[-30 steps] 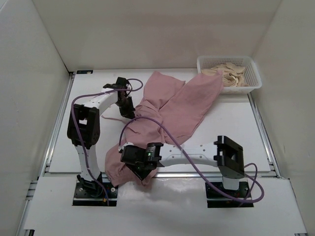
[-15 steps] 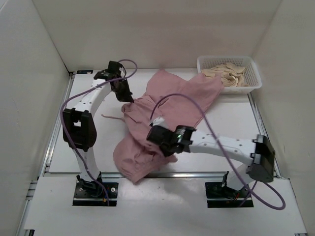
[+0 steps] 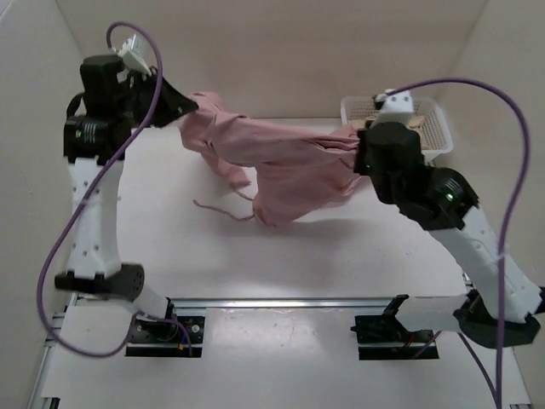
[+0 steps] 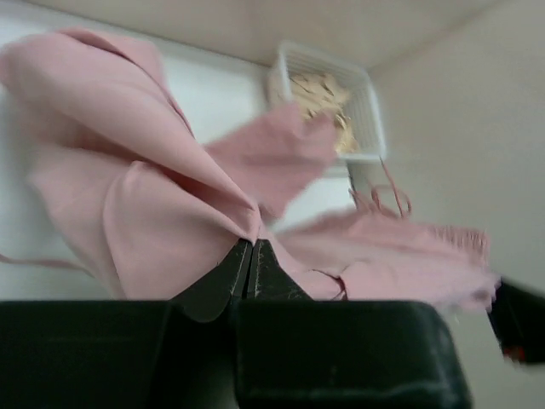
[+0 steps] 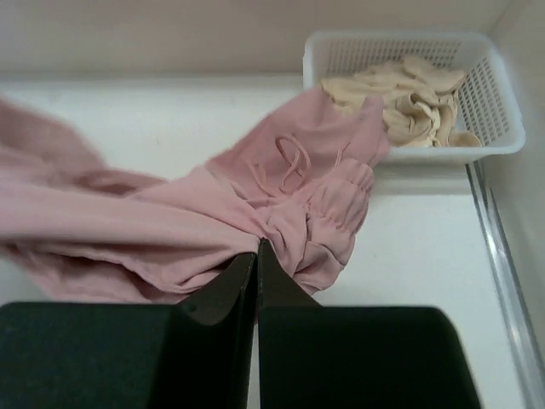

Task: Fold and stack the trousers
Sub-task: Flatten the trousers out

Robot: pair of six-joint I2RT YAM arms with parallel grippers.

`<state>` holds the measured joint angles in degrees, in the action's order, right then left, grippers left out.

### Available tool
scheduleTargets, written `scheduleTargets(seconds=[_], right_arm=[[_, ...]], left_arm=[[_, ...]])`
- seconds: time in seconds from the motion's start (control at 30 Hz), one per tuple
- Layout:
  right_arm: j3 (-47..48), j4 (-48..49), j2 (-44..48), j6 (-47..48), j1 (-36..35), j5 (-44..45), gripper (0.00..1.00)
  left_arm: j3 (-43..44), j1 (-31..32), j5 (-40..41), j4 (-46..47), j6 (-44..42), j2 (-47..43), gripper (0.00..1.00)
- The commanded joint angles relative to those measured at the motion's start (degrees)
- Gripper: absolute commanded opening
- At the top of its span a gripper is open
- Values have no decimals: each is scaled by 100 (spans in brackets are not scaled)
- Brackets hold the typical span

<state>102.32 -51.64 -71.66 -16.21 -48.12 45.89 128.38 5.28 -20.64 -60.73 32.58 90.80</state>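
The dusty-pink trousers (image 3: 281, 162) hang stretched in the air between my two grippers, sagging in the middle, with a thin drawstring dangling below. My left gripper (image 3: 189, 108) is raised high at the back left and is shut on one end of the fabric; in the left wrist view (image 4: 252, 243) the jaws pinch a fold of the trousers (image 4: 145, 213). My right gripper (image 3: 361, 145) is raised at the right and is shut on the gathered waistband end; in the right wrist view (image 5: 257, 245) the trousers (image 5: 170, 230) bunch at the closed tips.
A white basket (image 3: 434, 128) with cream cloth stands at the back right corner, just behind my right gripper; it also shows in the right wrist view (image 5: 494, 128). White walls enclose the table (image 3: 341, 256) on three sides.
Both arms have lifted from low over the table to high up and moved apart, raising the trousers off the surface and stretching them between left and right.
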Motion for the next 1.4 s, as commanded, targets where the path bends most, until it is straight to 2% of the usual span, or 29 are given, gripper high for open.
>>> scheduleTargets(seconds=[0.0, 0.03, 0.07, 0.1, 0.13, 0.17, 0.2, 0.23, 0.27, 0.33, 0.37, 0.4, 0.47, 0.5, 0.57, 0.6, 0.67, 0.7, 0.77, 0.8, 1.0, 1.17, 1.37], right_arm=[[-1128, -277, 1131, -354, 154, 1421, 0], [-1605, -277, 1406, -1079, 154, 1545, 0], [-2063, -433, 1679, -1495, 154, 1546, 0], [-3007, -531, 2195, -1856, 154, 1441, 0], [-3425, -941, 2417, -2808, 154, 1362, 27], [-3830, -1162, 2620, -3288, 215, 1274, 60], [-4199, -1243, 2979, -3527, 215, 1012, 85], [-4725, -1244, 3113, -3695, 215, 914, 98], [-4861, -1244, 3210, -3940, 293, 852, 100], [-4862, -1157, 3263, -4013, 373, 852, 100], [-4810, -964, 3176, -3804, 434, 852, 100], [-4627, -840, 2967, -3654, 435, 852, 100], [-4424, -638, 2650, -3312, 435, 782, 100], [-4318, -576, 2248, -3084, 504, 659, 100], [-4168, -523, 1833, -2880, 636, -95, 100], [-4168, -523, 1492, -2879, 637, -350, 100], [-4422, -365, 1304, -2879, 795, -1095, 100], [-4545, -260, 1251, -2958, 865, -1291, 100], [-4764, -206, 1329, -3045, 1057, -1547, 100], [-4948, -206, 1443, -3046, 1181, -1687, 100], [-5670, 118, 1997, -3064, 2472, -3486, 100], [-6198, 259, 2857, -3555, 2974, -3859, 100], [-6628, 276, 2860, -3802, 3563, -4105, 100]], left_arm=[[-1538, 43, 131, -186, 46, -1349, 10], [-2161, 43, 131, -2, 99, -1703, 12], [-3438, 122, -78, 435, 152, -2037, 24], [-4069, 192, -202, 657, 152, -2597, 72], [-4606, 193, -203, 807, 152, -2777, 89], [-5003, 193, -99, 808, 152, -2883, 98], [-5520, 193, -98, 808, 100, -2936, 100], [-5664, 123, -46, 747, 47, -2937, 100], [-5666, 123, 51, 747, -5, -2937, 100], [-5544, 123, 490, 685, -163, -2701, 89], [-5438, 123, 630, 685, -216, -2604, 61], [-5220, 123, 945, 616, -217, -2481, 48], [-5060, 43, 1071, 553, -296, -2042, 28], [-5007, -70, 1132, 501, -296, -1893, 13], [-5007, -149, 1133, 501, -357, -1567, 11], [-5137, -202, 1133, 501, -357, -1514, 15], [-5524, -439, 1133, 501, -287, -1513, 42], [-5690, -527, 1133, 501, -287, -1591, 60], [-6225, -782, 1133, 553, -226, -1750, 83], [-6402, -870, 1133, 553, -165, -1933, 98], [-7739, -1336, 895, 1035, 222, -2234, 100], [-8144, -1336, 711, 1300, 512, -2049, 100], [-8732, -1389, 148, 1897, 846, -1777, 100]])
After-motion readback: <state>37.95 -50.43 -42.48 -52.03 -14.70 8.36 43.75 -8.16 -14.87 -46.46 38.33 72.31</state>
